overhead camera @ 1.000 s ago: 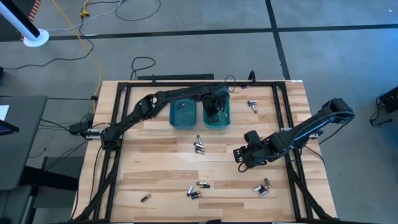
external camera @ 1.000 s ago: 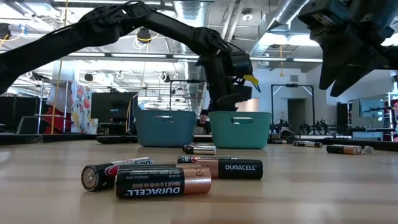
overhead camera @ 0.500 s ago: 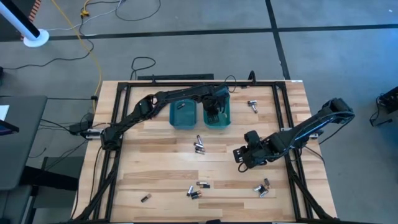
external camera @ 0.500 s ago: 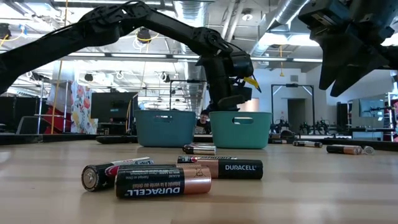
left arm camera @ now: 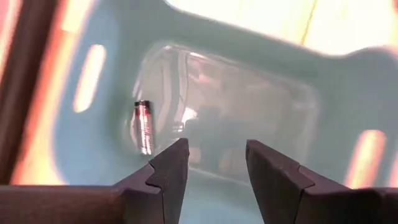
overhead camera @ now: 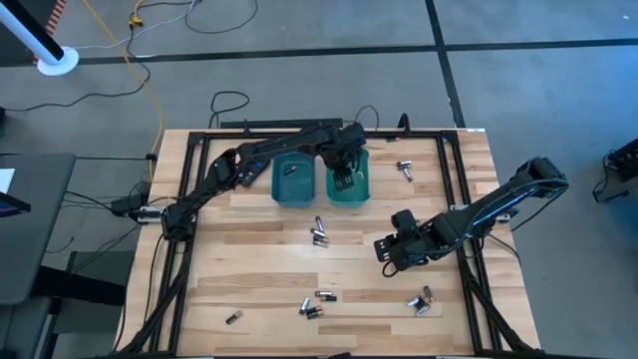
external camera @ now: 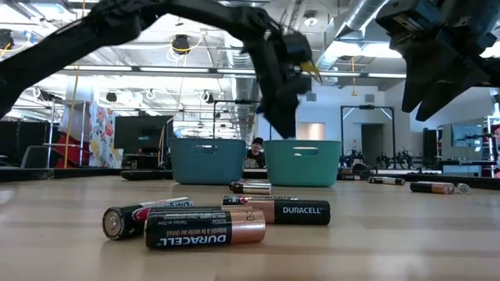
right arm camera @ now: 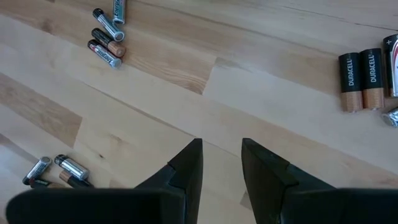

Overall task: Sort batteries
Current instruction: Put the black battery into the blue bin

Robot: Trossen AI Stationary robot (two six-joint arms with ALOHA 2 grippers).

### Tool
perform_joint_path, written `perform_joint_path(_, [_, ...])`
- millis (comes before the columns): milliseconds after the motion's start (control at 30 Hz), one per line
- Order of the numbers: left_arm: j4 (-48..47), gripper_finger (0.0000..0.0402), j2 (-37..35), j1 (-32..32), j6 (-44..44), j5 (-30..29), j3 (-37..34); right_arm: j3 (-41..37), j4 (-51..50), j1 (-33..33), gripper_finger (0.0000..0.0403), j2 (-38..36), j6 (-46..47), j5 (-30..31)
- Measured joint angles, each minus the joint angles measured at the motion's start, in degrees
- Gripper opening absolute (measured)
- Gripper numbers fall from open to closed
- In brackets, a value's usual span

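Observation:
Two teal bins stand side by side at the table's far middle, the left bin (overhead camera: 293, 181) and the right bin (overhead camera: 351, 185). My left gripper (overhead camera: 342, 178) (left arm camera: 214, 163) hangs open over the right bin, nothing between its fingers. One battery (left arm camera: 142, 126) lies on that bin's floor. The left bin holds a battery (overhead camera: 291, 170) too. Loose batteries lie on the wood in small groups (overhead camera: 319, 233) (overhead camera: 313, 303) (overhead camera: 421, 300). My right gripper (overhead camera: 387, 253) (right arm camera: 221, 155) hovers open over bare wood right of the middle.
More batteries lie near the far right (overhead camera: 405, 169) and one near the front left (overhead camera: 233, 317). In the low view a pile of batteries (external camera: 205, 225) lies close by, in front of the bins (external camera: 301, 162). A black frame (overhead camera: 186, 199) rims the table.
My left gripper has risen up out of the right bin and now hangs above its rim; most of the rise came in the last half second. My right arm has kept still.

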Motion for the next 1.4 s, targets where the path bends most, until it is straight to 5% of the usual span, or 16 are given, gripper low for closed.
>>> perform_joint_path(267, [-8.0,0.0157,-9.0,-1.8,-11.9,-0.2,-0.2,0.0,0.1,0.0,0.0128,0.0,-1.1,0.0])
perform_joint_path(400, [-13.4,0.0157,-12.3,-6.0,-17.0,-6.1,-3.7,0.0,0.1,0.2,0.0128,0.0,-1.6,0.0])
perform_joint_path(667, [-13.4,0.0145,-21.9,-16.8,-29.7,-8.9,-24.6,0.0,0.2,2.8,0.0128,0.0,-3.2,0.0])
perform_joint_path(1000, [-5.2,0.0124,-42.1,-33.5,-59.7,-8.3,-56.1,0.0,0.3,6.5,0.0128,0.0,-4.0,0.0])
perform_joint_path(1400, [2.4,0.0123,-48.1,-56.6,-89.7,-5.1,-69.1,0.0,0.5,8.8,0.0128,0.0,-4.7,0.0])
